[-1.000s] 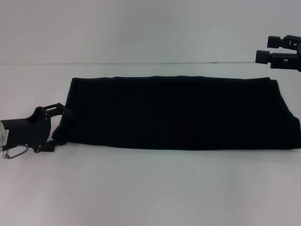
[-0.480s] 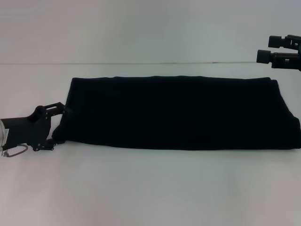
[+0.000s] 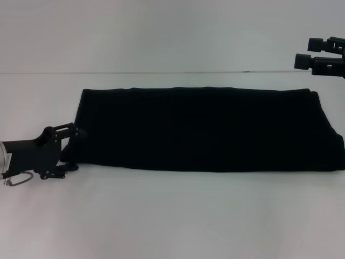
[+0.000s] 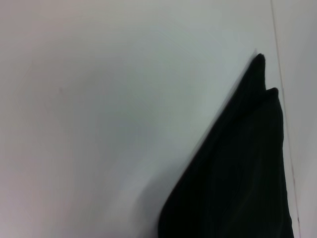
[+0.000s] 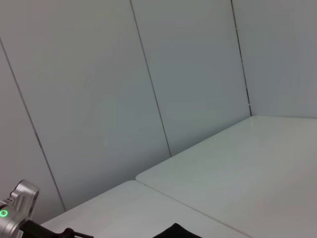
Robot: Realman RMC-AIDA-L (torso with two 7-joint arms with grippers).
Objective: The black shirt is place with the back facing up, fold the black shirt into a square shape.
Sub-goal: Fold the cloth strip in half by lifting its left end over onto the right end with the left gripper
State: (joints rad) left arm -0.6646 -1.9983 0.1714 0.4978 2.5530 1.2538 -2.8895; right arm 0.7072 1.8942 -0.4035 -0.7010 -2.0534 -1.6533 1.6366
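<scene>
The black shirt [image 3: 205, 129] lies on the white table [image 3: 172, 216] as a long flat band running left to right, with no lettering showing. My left gripper [image 3: 76, 150] is open at the shirt's left end, near its front corner, with its fingers at the fabric edge. The left wrist view shows a corner of the shirt [image 4: 237, 173] on the table. My right gripper [image 3: 303, 53] is open and empty, held high above the table beyond the shirt's far right corner. The right wrist view shows only a sliver of the shirt [image 5: 173, 232].
The white table [image 5: 237, 163] runs back to a pale panelled wall [image 5: 124, 74]. The left arm's wrist [image 5: 12, 218] shows in the right wrist view. Bare table lies in front of the shirt.
My left gripper has slid a little to the right and nearer, closer onto the shirt's left edge. The shirt and the right gripper have hardly moved.
</scene>
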